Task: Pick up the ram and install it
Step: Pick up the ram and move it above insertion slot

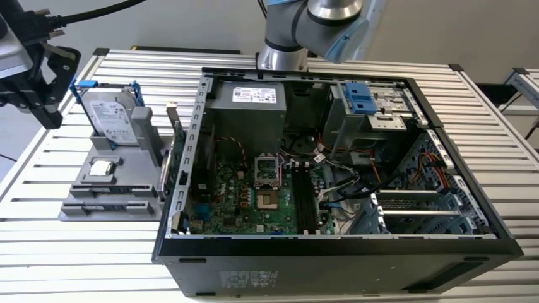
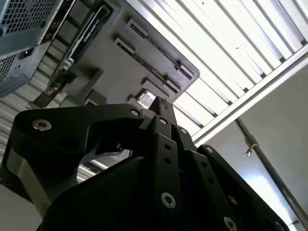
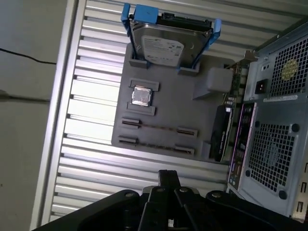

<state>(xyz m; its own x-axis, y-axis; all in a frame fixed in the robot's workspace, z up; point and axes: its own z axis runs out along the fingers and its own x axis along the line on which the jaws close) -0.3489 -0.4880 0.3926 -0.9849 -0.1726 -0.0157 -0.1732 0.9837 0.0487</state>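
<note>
The ram (image 3: 159,128) shows as a thin brownish strip standing on edge between two slotted posts of the grey holder tray (image 3: 163,101), beside a small square chip (image 3: 141,96). My gripper (image 1: 49,113) hangs in the air at the exterior view's far left, well above the table and left of the tray (image 1: 84,205). Its black fingers (image 2: 159,108) meet at the tips in both wrist views, with nothing between them (image 3: 168,177). The open computer case (image 1: 194,249) lies on its side, and its long black memory slots (image 1: 303,196) run down the motherboard.
A silver hard drive with blue clips (image 1: 113,117) stands at the tray's far end. A green expansion card (image 1: 177,148) stands between tray and case. The case's rear panel with fan grilles (image 3: 274,144) faces the tray. The slatted metal table (image 1: 76,252) extends around both.
</note>
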